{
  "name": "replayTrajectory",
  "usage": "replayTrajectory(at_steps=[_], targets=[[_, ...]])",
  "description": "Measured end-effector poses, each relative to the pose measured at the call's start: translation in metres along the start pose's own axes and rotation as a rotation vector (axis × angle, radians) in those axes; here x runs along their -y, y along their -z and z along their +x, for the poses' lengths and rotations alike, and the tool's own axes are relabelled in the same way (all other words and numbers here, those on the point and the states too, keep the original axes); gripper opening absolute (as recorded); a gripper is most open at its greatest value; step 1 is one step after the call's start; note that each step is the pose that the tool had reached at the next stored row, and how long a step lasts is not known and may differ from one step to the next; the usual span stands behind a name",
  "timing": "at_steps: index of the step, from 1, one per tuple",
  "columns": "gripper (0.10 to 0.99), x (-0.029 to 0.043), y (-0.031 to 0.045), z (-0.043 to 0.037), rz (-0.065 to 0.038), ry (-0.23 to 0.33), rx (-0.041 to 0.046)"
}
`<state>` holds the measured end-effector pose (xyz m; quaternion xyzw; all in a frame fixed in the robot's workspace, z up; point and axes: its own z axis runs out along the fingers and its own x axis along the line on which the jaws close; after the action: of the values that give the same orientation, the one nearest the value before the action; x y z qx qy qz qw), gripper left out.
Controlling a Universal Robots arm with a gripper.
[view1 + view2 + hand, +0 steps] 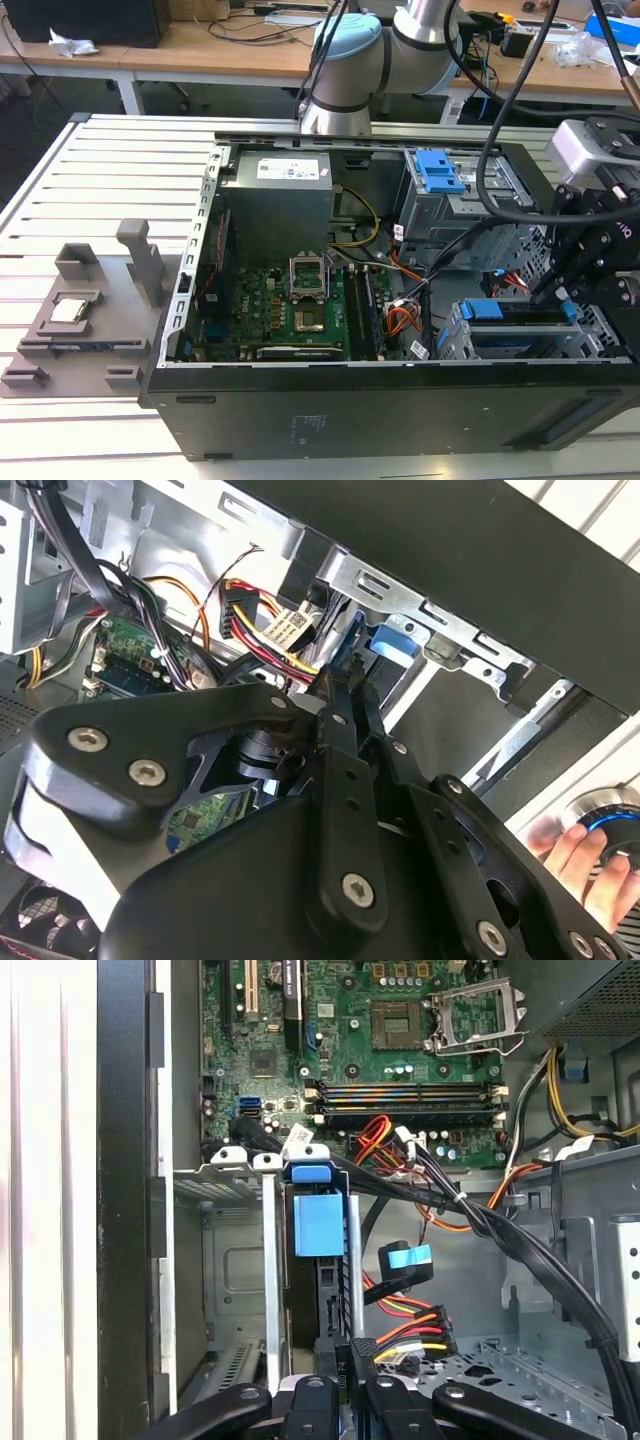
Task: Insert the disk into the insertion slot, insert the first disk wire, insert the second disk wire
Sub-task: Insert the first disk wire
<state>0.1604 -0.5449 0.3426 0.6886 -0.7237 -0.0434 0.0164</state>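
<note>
A: Disk position?

B: The disk (525, 316) stands on edge in the insertion slot (452, 345), at the exterior view's right. Its blue carrier tab faces the motherboard (300, 300). The gripper (553, 297) is down at the disk's other end, touching it or just beside it. I can't tell which.

A: Claw?

B: It is nearly shut. Cannot tell whether it is clamped on anything. A red-orange-yellow wire bundle (410, 1332) lies just beside the tip.

A: Handling?

B: I judge the disk stiff, dense for its size, smooth-sided and shock-shy. Best taken square across the carrier's long edges. The plastic tab probably flexes, so don't rely on it. Keep off the connector end.
</note>
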Motion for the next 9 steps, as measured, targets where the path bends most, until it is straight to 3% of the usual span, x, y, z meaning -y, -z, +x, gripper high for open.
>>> replayTrajectory(at_steps=[9], targets=[[0.173, 0.0012, -0.007, 0.0002, -0.001, 0.0, 0.0008]])
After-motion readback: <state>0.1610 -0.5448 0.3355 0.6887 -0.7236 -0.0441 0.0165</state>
